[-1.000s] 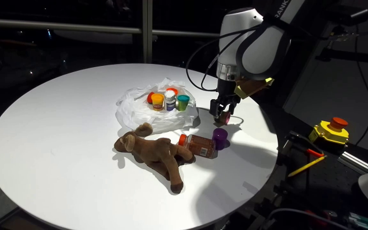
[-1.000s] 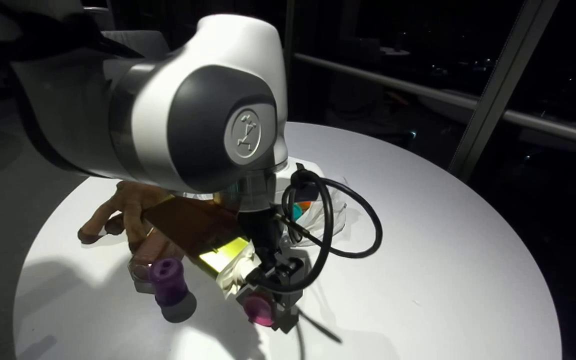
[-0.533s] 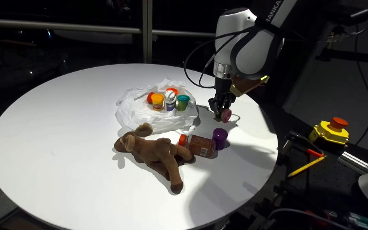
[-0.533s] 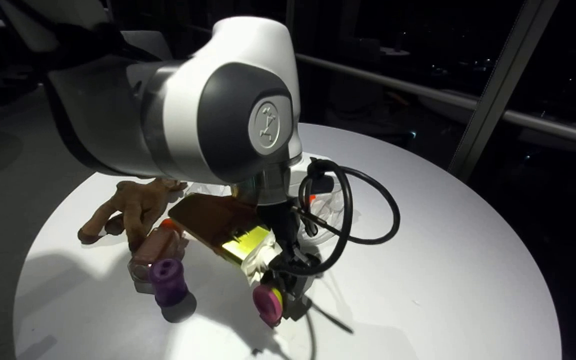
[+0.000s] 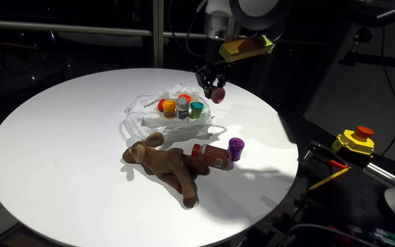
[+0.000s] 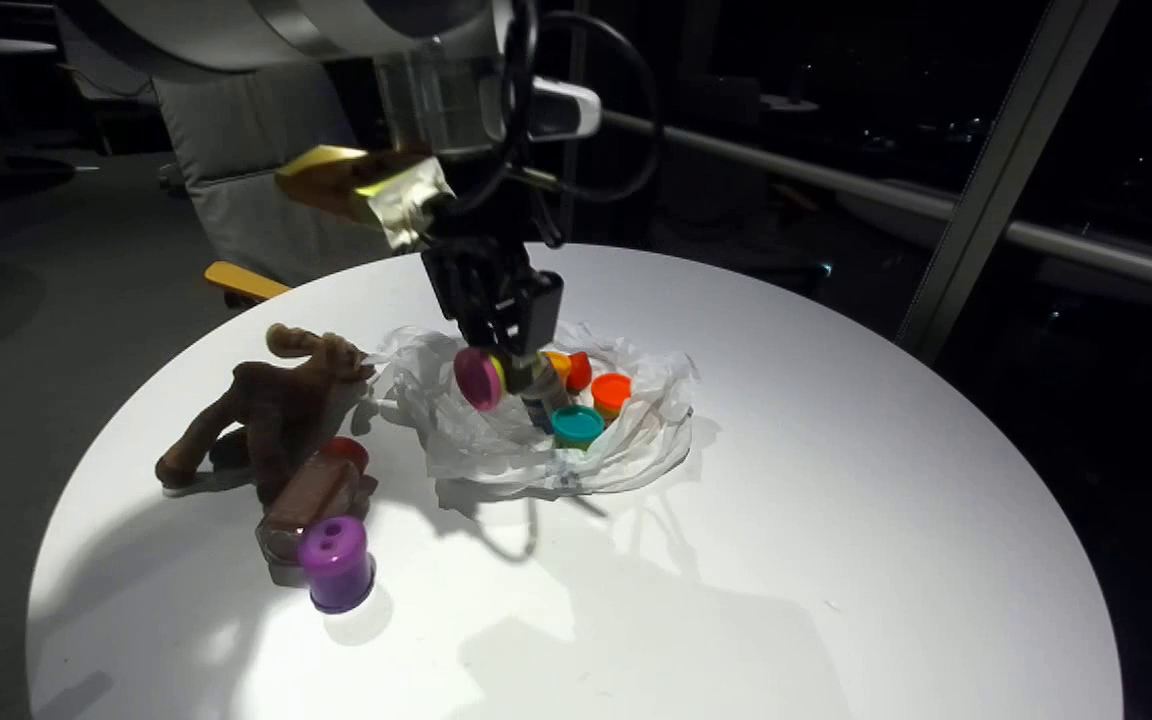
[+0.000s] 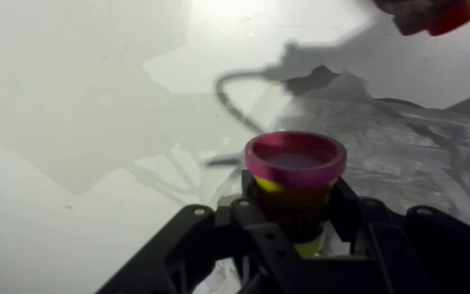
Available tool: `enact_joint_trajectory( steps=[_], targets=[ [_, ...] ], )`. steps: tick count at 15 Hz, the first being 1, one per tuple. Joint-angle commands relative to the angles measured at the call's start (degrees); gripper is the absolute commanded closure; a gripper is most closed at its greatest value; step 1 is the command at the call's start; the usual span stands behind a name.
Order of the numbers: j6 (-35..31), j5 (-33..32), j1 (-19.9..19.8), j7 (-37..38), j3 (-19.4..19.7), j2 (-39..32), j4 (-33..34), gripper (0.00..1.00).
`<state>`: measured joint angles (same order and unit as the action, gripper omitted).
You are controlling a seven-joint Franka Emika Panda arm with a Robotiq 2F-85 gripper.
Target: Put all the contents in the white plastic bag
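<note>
Worktop [image 5: 63, 178]: smooth, white and round, with shadows lying across it.
White bag [image 5: 142, 116]: thin plastic, crumpled into a wrinkled, partly see-through nest; in an exterior view it sits toward 1 o'clock on my worktop.
Inside the bag: a yellow tub [image 5: 169, 111], a green tub [image 5: 196, 112] with a teal lid, and between them a standing white bottle [image 5: 182, 111] with a dark label; also an orange-lidded tub [image 6: 611, 392].
Plush toy [image 5: 173, 164]: brown, soft and long-legged, sprawled at the bag's 6 o'clock in an exterior view, its head toward 9.
Jar [image 5: 216, 157]: clear plastic, red cap, brownish filling, lying on its side at the bag's 4 to 5 o'clock; whether its cap touches the toy I cannot tell.
Purple pot [image 6: 338, 575]: glossy, upright, two round holes in its lid, just beside the jar's base.
My claw [image 7: 296, 200]: black, jointed, clasped around the pink-lidded tub [image 5: 218, 95], one finger to each side.
Tub's looks: yellow body, dark printed label, lid with a raised rim around a dished top; tipped sideways.
Tub's place: off the worktop, at the bag's 2 o'clock in an exterior view; whether it is directly over the bag I cannot tell.
</note>
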<state>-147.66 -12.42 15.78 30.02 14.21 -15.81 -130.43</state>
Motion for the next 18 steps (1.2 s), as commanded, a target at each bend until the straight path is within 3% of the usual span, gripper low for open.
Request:
enact_joint_trajectory(
  steps=[1, 4, 12, 13, 14, 15, 18],
  targets=[
    [0.56, 2.13, -0.79, 4.17, -6.77, -3.91, 8.10, 0.80],
    [-2.14, 1.91, -0.29, 7.53, -9.12, -10.14, 14.10, 0.80],
    [-4.62, 4.32, 1.29, 11.39, -7.05, -28.10, 31.67, 0.80],
    [-4.44, 4.53, 1.45, 11.32, -6.89, -28.60, 32.36, 0.64],
    [-4.30, 4.60, 1.48, 11.26, -6.50, -29.76, 33.76, 0.31],
    [-4.07, 4.39, 1.90, 11.32, -5.97, -29.35, 33.59, 0.31],
    [-3.84, 4.37, 2.06, 10.77, -5.73, -25.58, 30.21, 0.10]
  ],
)
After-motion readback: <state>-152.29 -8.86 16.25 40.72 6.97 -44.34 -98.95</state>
